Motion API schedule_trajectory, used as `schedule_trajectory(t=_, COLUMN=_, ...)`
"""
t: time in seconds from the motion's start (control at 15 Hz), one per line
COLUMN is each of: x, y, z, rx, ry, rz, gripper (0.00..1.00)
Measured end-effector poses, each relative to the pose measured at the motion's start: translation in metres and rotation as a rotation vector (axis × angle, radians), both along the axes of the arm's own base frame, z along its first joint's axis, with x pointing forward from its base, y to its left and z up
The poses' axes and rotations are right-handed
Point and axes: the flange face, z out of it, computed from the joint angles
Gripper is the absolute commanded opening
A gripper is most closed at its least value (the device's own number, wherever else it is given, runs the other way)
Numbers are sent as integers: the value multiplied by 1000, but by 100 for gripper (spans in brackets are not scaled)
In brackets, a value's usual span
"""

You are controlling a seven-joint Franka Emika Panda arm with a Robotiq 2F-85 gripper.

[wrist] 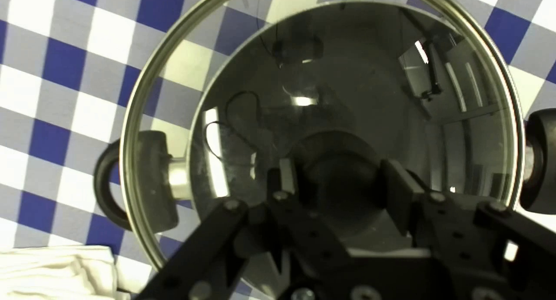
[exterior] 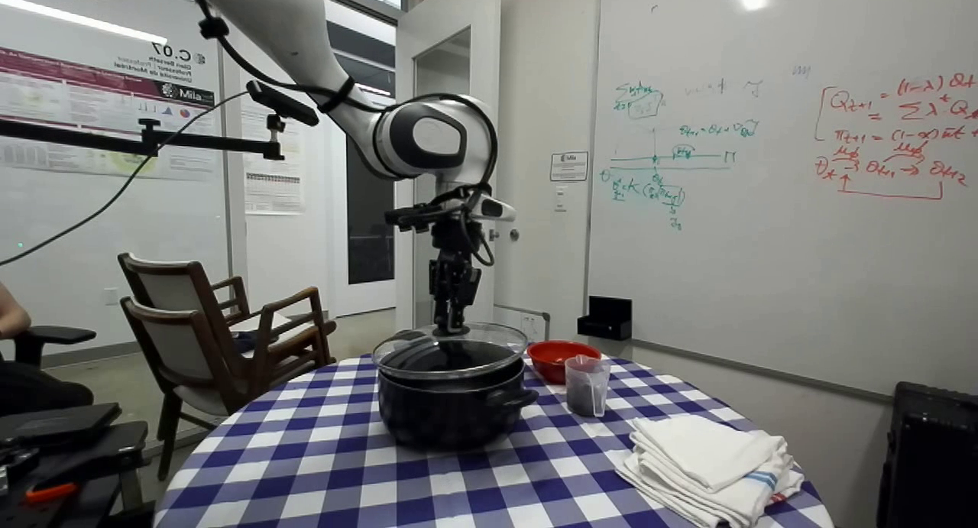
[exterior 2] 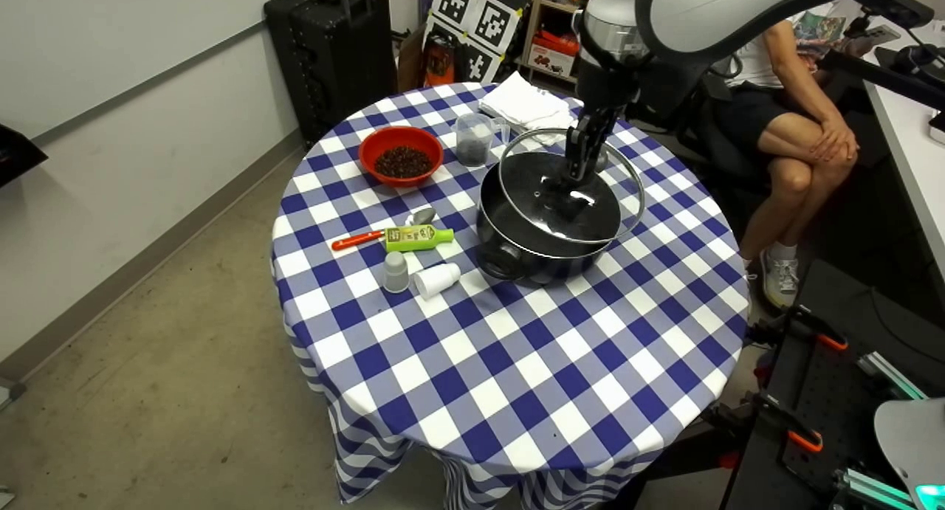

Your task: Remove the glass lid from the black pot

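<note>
- While my gripper (wrist: 341,178) points down over the checked tablecloth (exterior 2: 502,355), its fingers (wrist: 402,185) are clamped on the dark knob (wrist: 347,191), one each side
- Knob belongs to the glass lid (exterior 2: 550,200), so that's my load
- Lid is up off the black pot (exterior: 451,417), above its opening; exact tilt I can't tell
- In an exterior view the lid looks off-centre, part of the pot's inside showing past it
- Wrist view, through the glass: pot rim, some tablecloth, part of a side handle (wrist: 152,182); the opposite handle (wrist: 543,161) shows past the lid's edge
- Pot stands upright on the tablecloth
- Red bowl (exterior 2: 399,136) near the pot, dark bean-like bits in it
- See-through measuring cup (exterior 2: 472,126) between bowl and folded white towels (exterior 2: 524,105), something dark in the bottom
- Green bottle (exterior 2: 417,238) on its side, just beside a red-handled utensil (exterior 2: 358,240)
- Small grey container (exterior 2: 396,272) upright, white container (exterior 2: 437,280) lying on its side next to it
- Person (exterior 2: 786,130) seated nearby, two wood-framed chairs (exterior: 172,337) further back
</note>
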Motion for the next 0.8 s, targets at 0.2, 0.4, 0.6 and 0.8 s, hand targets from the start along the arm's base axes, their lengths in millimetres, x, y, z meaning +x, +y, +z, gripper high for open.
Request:
schedule_trajectory(t=0.2, x=-25, y=-25, z=20, rx=-42, ry=-6, rz=-94, gripper=25)
schedule_trajectory(t=0.4, x=-50, y=-55, z=25, rx=-49, ry=15, rz=-199, gripper=25)
schedule_trajectory(t=0.6, x=-71, y=-92, z=9, rx=-22, ry=81, rz=-334, gripper=25)
schedule_trajectory(t=0.8, x=-97, y=-140, z=-18, rx=65, ry=145, rz=-487, gripper=25)
